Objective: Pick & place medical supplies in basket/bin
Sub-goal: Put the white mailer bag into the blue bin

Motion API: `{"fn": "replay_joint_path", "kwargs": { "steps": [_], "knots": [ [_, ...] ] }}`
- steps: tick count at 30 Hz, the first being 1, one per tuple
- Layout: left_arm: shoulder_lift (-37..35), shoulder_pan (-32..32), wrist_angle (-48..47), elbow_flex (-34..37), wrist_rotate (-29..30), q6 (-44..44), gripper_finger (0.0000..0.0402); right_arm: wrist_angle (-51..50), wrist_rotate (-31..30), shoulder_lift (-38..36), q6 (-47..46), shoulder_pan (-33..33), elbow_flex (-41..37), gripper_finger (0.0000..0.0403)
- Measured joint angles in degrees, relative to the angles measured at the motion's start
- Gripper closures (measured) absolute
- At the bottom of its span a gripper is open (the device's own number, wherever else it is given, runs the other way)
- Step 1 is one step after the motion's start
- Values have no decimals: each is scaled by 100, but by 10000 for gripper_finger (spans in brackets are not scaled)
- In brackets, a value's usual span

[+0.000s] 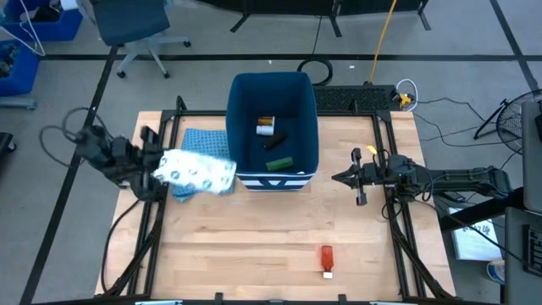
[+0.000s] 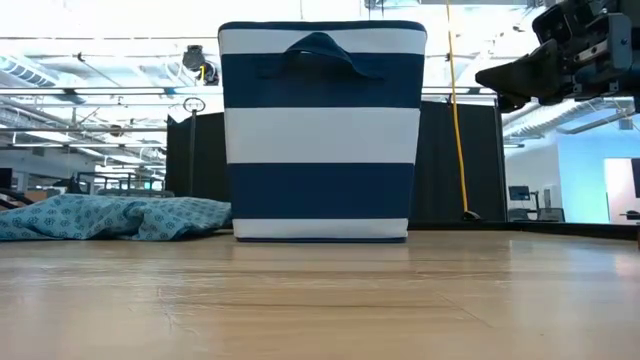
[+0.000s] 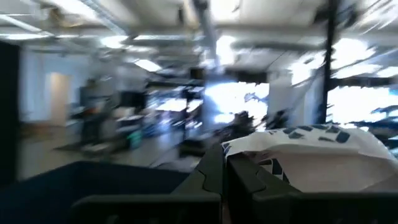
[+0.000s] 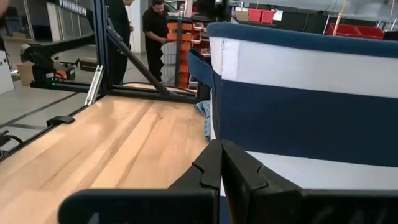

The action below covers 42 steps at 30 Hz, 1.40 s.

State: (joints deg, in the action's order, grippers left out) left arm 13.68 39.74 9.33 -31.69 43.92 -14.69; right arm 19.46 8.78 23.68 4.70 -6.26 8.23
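Observation:
My left gripper is shut on the white patterned flat packet, held in the air just left of the dark-blue bin. The packet also shows in the left wrist view. In the bin lie the orange pill bottle, the black bar and the green box. The red white-tipped tube lies flat on the table near its front edge. My right gripper is shut and empty, level, just right of the bin. I see no separate small white piece. My left gripper holds the packet by its left end, pinched between the two fingers. The fingers come level from the table's left. The packet sticks out toward the bin, roughly flat and lifted clear of the table and the cloth.
A light blue patterned cloth lies on the table left of the bin, partly under the held packet; it also shows in the low view. The bin stands tall with a handle on its near wall. People stand beyond the table.

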Motion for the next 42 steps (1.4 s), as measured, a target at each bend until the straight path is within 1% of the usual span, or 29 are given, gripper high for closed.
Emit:
{"fn": "replay_joint_path", "kwargs": {
  "steps": [3, 7, 9, 12, 14, 18, 21, 24, 26, 28, 34, 36, 39, 42],
  "knots": [
    [677, 3, -589, -906, 499, -213, 401, 142, -2, 9, 140, 0, 0, 403],
    [1726, -111, -1089, -2173, 1037, -320, 401, 445, -2, 9, 236, 0, 0, 403],
    [2206, -283, -1443, -2757, 1154, -322, 401, 562, 0, 9, 313, 0, 0, 403],
    [2886, -713, -2027, -3627, 1011, -260, 401, 606, 0, 7, 350, 0, 0, 403],
    [3309, -1123, -2383, -4149, 692, -135, 401, 599, 0, 8, 350, 0, 0, 403],
    [4142, -2212, -2906, -4969, -349, 170, 401, 612, 0, 11, 347, 0, 0, 403],
    [4803, -3220, -3224, -5422, -1517, 582, 401, 708, 0, 11, 350, 0, 0, 403],
    [5452, -4132, -3464, -5680, -2860, 962, 401, 770, 2, 11, 350, 0, 0, 403],
    [5824, -4625, -3462, -5754, -3731, 1116, 401, 770, 2, 11, 350, 0, 0, 403],
    [6181, -5025, -3443, -5831, -4396, 1223, 401, 767, 2, 11, 350, -2, 0, 403],
    [6959, -5858, -3377, -6049, -5175, 1195, 401, 684, 5, 11, 420, 0, 0, 403],
    [7164, -6082, -3497, -6051, -5300, 1179, 401, 634, 7, 11, 474, -2, 0, 403],
    [7529, -6289, -3655, -6047, -5393, 1084, 401, 526, 7, 11, 522, 0, 0, 403],
    [7851, -6340, -3670, -6045, -5552, 980, 401, 510, 7, 14, 521, 0, 0, 403]
  ]
}}
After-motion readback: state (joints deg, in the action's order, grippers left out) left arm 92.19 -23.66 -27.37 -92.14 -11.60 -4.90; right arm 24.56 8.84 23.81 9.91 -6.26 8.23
